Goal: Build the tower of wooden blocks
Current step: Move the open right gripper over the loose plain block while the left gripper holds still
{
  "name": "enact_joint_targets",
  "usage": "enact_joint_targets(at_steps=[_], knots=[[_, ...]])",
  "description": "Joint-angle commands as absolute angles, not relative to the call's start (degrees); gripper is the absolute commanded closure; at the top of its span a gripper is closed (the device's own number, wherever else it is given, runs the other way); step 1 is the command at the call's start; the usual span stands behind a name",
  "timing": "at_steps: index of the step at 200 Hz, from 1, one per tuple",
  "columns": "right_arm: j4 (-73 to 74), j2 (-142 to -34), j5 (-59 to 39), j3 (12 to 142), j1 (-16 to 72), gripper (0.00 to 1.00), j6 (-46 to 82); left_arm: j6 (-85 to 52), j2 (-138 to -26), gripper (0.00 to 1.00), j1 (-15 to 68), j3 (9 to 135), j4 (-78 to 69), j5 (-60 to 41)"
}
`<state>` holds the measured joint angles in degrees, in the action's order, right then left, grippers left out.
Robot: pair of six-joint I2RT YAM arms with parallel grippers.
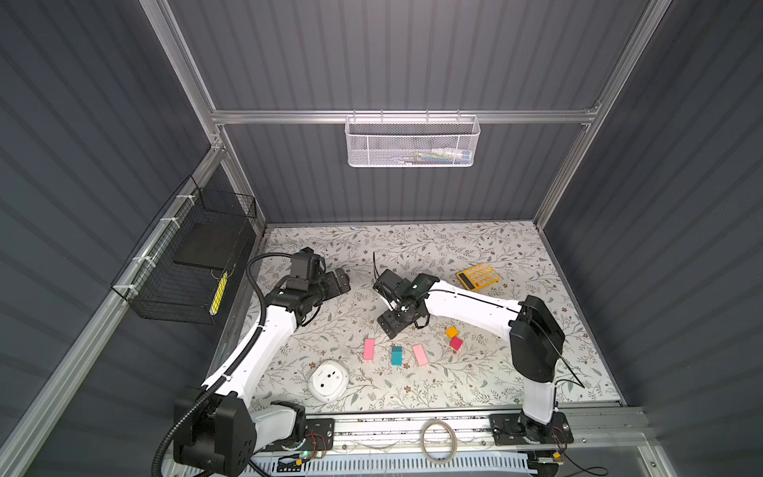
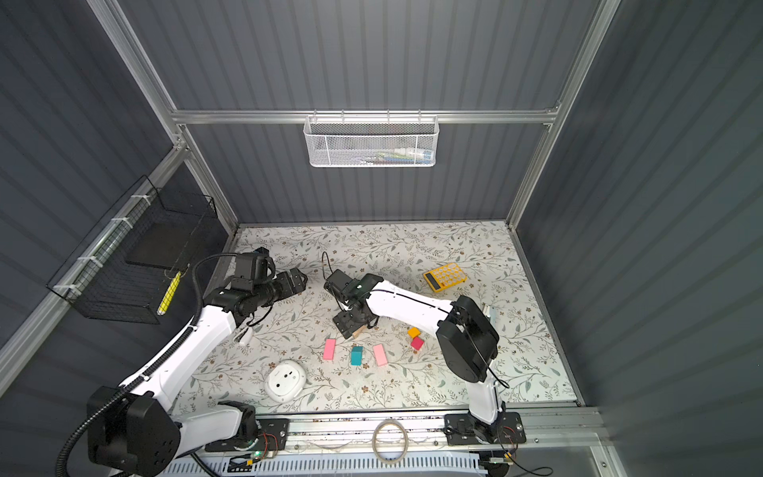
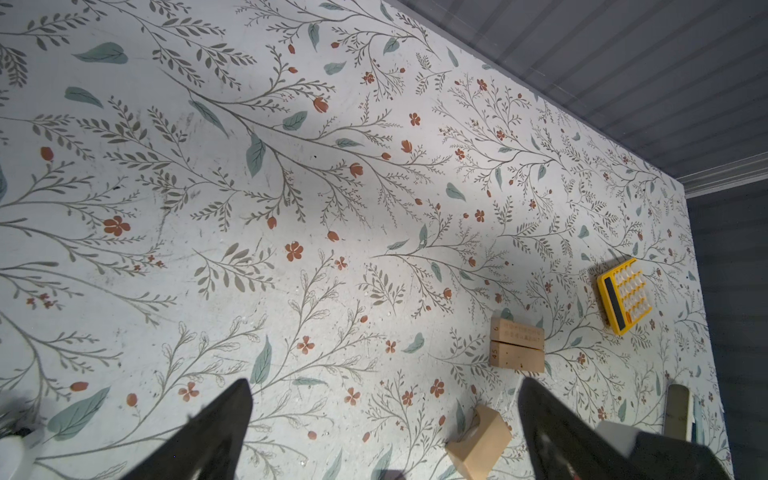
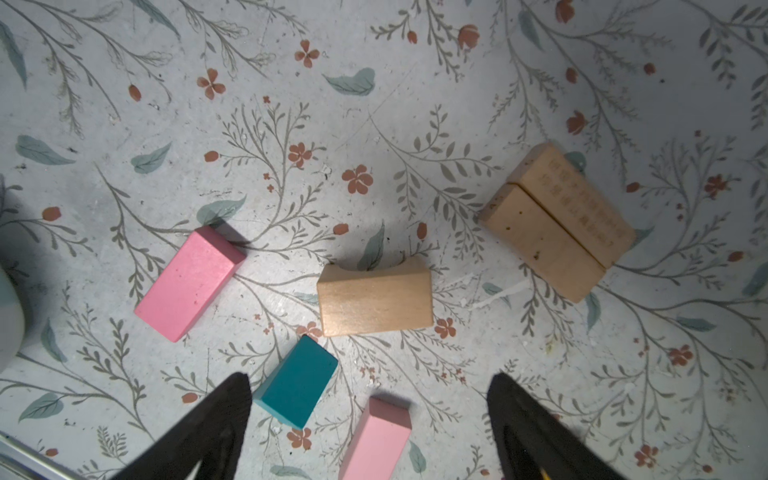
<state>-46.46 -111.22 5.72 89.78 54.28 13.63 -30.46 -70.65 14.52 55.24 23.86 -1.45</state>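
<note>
Two plain tan wooden bars lie touching at the middle of the desk, their ends stamped 6 and 45 in the left wrist view; both top views hide them beneath the right arm; right gripper and left gripper both spread, empty.

Loose wood blocks: teal block between pink slabs, two tan bars touching.

The far desk lies bare but for a yellow calculator. Near the front, pink slab, teal block and tan block leave narrow gaps.
</note>
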Motion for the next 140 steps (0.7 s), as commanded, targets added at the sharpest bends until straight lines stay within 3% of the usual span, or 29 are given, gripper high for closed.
enact_joint_targets(at_steps=[1,140], knots=[[-46.35,-112.44,4.85,90.79,54.57,0.09,13.19,-29.53,-70.93,0.0,13.93,54.84,23.37,-2.64],[-44.54,-116.52,-0.45,90.39,51.95,0.09,11.79,-29.18,-73.39,0.0,13.45,54.98,22.9,-3.16]])
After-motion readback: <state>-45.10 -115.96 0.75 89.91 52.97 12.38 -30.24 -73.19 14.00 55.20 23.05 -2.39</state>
